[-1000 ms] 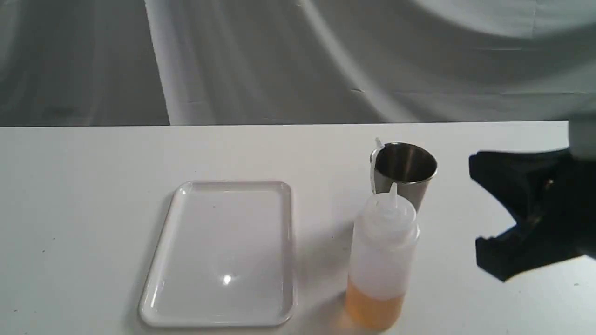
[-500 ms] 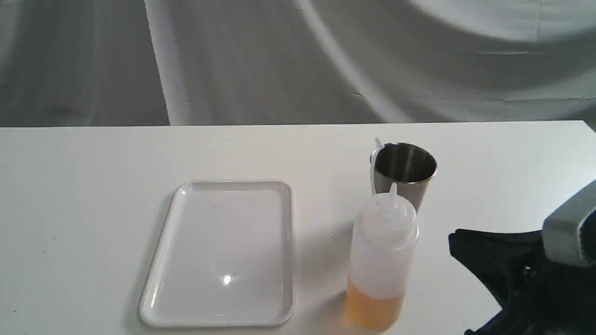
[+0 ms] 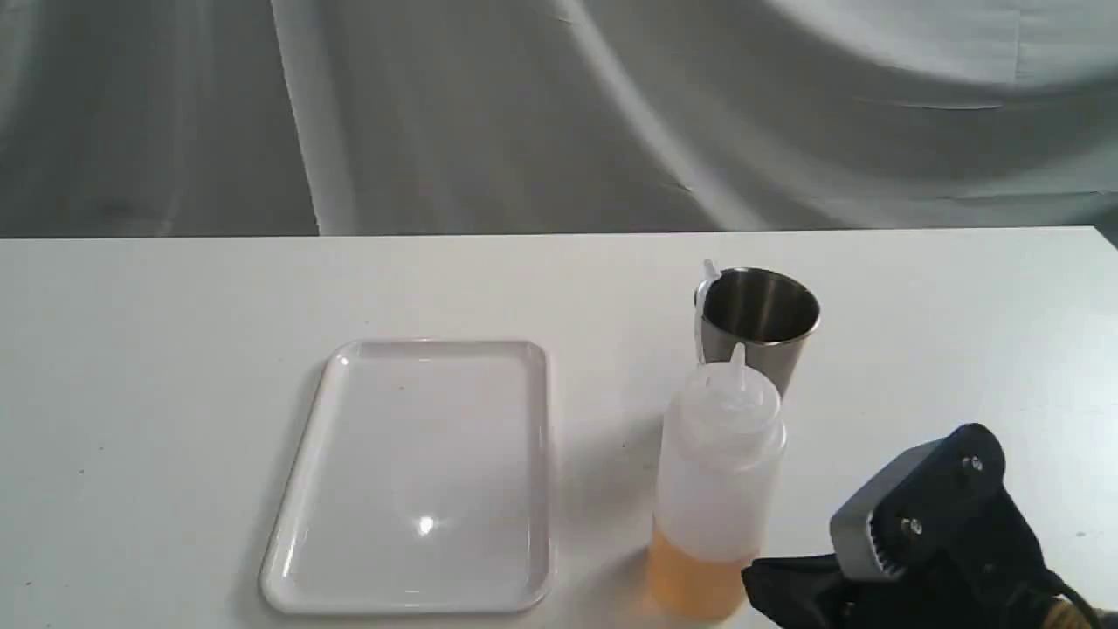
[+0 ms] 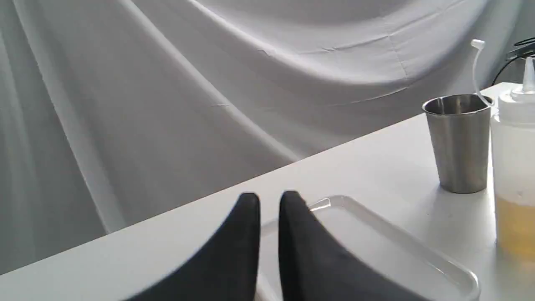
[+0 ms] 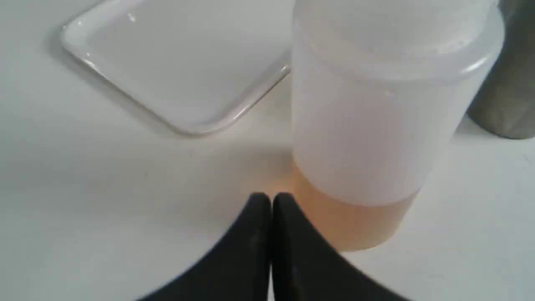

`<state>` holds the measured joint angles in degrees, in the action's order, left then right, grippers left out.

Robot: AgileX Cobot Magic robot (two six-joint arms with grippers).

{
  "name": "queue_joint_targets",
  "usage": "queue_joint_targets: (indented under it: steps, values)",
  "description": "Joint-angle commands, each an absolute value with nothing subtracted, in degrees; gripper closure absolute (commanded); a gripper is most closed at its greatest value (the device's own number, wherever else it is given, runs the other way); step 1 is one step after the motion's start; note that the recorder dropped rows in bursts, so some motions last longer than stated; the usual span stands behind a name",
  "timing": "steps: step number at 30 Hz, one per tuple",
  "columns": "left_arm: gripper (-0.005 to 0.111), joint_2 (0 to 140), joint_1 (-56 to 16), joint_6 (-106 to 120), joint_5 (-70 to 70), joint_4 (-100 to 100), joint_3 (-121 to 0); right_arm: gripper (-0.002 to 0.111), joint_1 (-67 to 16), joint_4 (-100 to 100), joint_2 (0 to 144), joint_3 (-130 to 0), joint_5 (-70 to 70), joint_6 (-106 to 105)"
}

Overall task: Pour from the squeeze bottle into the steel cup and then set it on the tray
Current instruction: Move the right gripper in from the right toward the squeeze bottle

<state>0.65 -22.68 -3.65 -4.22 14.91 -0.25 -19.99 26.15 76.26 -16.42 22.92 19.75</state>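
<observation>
The squeeze bottle (image 3: pixel 716 476) stands upright on the table with amber liquid in its lower part, right of the tray (image 3: pixel 301 489). Just behind it stands the steel cup (image 3: pixel 760 319), with the bottle's cap strap rising beside its rim. My right gripper (image 3: pixel 758 578) is low at the front right, its tips close to the bottle's base. In the right wrist view my right gripper (image 5: pixel 271 200) has its fingers pressed together with nothing between them, just short of the bottle (image 5: pixel 376 125). My left gripper (image 4: pixel 269 200) hovers nearly shut and empty at the tray's (image 4: pixel 418 255) edge.
The white table (image 3: pixel 131 349) runs back to a grey draped cloth (image 3: pixel 524 114). Cup (image 4: pixel 459 142) and bottle (image 4: pixel 516 167) stand close together past the tray in the left wrist view.
My right gripper came down and leftward from beside the cup to the bottle's base. Its jaws, wide open before, are now together. Bottle, cup and tray have not moved.
</observation>
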Motion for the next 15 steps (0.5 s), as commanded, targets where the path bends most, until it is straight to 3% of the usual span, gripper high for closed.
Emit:
queue_joint_targets:
  steps: [1, 15]
  values:
    - [0.098, 0.8, -22.6, -3.8, -3.9, 14.8, 0.0, 0.108, -20.2, 21.2, 76.2, -13.8, 26.8, 15.9]
    - [0.098, 0.8, -22.6, -3.8, -3.9, 14.8, 0.0, 0.106, -20.2, 7.1, 76.5, -11.1, 30.5, 9.2]
